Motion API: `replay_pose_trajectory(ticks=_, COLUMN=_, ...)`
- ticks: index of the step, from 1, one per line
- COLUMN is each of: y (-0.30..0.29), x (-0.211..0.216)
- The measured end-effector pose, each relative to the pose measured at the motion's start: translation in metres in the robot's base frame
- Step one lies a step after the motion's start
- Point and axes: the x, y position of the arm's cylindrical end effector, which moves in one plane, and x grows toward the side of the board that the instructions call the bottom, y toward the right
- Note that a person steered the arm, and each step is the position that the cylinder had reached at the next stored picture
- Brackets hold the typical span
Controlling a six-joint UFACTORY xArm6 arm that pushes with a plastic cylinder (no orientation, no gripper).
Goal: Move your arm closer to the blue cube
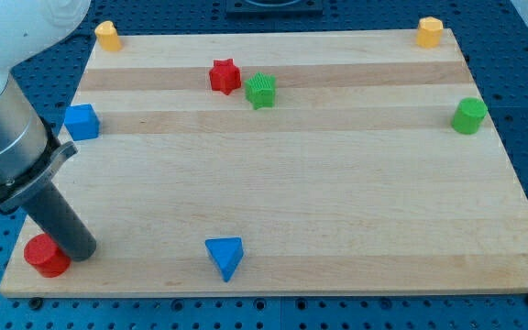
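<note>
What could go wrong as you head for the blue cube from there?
1. My tip sits right beside the red cylinder at the board's bottom-left corner; a sideways start could nudge it off the edge.
2. The blue cube lies at the view's left edge of the board; overshooting might push it off.
3. The rod partly hides the red cylinder, so contact is hard to judge.

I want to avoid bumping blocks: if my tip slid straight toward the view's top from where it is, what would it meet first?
Probably the blue cube. My tip sits by the red cylinder at the board's lower left, and the cube lies almost directly above it in the view, with bare board between, though depth is hard to judge.
</note>
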Motion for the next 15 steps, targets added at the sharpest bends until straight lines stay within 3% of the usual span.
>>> replay_pose_trajectory(ticks=5, y=-0.018, x=-0.030)
replay_pose_trajectory(ticks=8, y=-0.018, x=-0.085)
replay_pose_trajectory(ticks=10, y=-0.018, x=-0.089)
replay_pose_trajectory(ticks=15, y=-0.020, x=-0.161)
